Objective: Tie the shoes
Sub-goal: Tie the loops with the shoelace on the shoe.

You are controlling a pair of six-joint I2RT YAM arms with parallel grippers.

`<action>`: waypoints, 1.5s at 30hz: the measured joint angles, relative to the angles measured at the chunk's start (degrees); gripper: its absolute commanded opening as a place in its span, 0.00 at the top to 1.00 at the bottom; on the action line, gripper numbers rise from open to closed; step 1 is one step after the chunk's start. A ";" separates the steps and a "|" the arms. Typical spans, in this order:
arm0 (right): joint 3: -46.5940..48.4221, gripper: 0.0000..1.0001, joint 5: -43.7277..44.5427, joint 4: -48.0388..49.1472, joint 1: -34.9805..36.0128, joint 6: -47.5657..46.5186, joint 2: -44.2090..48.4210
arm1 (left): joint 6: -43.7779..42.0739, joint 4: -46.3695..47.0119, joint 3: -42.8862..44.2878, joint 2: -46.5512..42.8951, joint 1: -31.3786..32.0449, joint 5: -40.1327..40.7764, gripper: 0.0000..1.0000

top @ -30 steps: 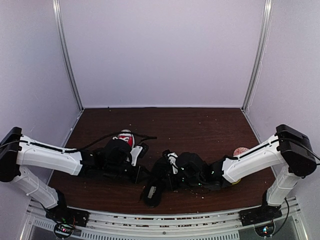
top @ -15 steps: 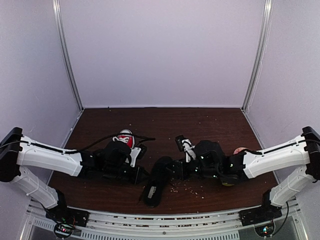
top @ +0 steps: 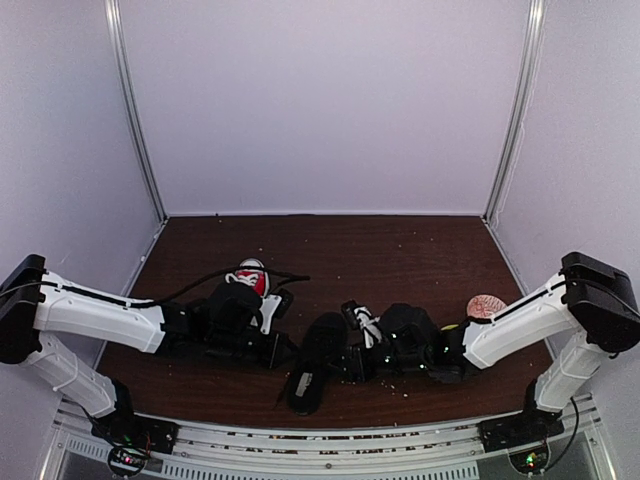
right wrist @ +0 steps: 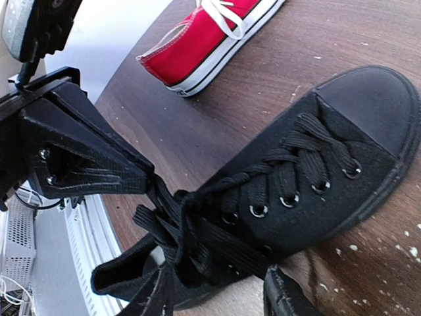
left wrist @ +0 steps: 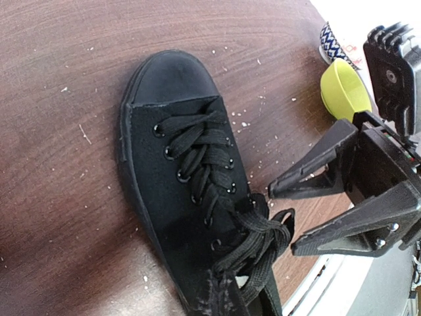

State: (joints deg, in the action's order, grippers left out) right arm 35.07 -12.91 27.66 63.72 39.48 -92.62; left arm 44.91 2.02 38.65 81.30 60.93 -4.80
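Note:
The black shoe (top: 312, 362) lies near the front edge, toe toward the far side, and its black laces (left wrist: 197, 155) end in a loose knot (right wrist: 181, 227) at the ankle. My left gripper (top: 283, 350) is at the shoe's heel end and appears shut on a lace strand; its tip (right wrist: 146, 181) meets the taut lace. My right gripper (top: 352, 345) is open, its tips (left wrist: 281, 222) beside a lace loop (left wrist: 284, 220) without closing on it. The red sneaker (top: 251, 276) with white laces lies behind my left arm and also shows in the right wrist view (right wrist: 210, 39).
A yellow round object (left wrist: 345, 89) and a blue-and-white patterned thing (left wrist: 332, 43) lie right of the shoe. The patterned bowl, pinkish inside (top: 487, 305), sits by my right arm. White crumbs dot the brown table (top: 400, 250). The metal front rail (top: 330, 445) is close.
My right gripper had drawn back and up to the right half a second ago; it has come back down to the black shoe's laces. My left arm has stayed still.

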 measured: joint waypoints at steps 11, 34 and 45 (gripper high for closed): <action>0.22 1.00 -2.29 4.39 -0.02 1.33 -2.75 | 0.11 0.00 -0.02 0.02 -0.11 0.02 1.00; -7.98 1.00 1.49 6.56 -3.26 2.99 3.34 | 5.68 4.04 -8.70 -2.19 -6.34 0.79 1.00; -12.20 1.00 2.23 8.85 -4.09 4.42 6.10 | 6.47 6.43 -10.62 -3.13 -8.46 0.07 1.00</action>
State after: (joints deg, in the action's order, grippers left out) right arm 22.87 -10.68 36.51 59.64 43.90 -86.52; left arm 51.37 8.45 28.03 78.17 52.47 -4.73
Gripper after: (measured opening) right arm 0.009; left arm 0.012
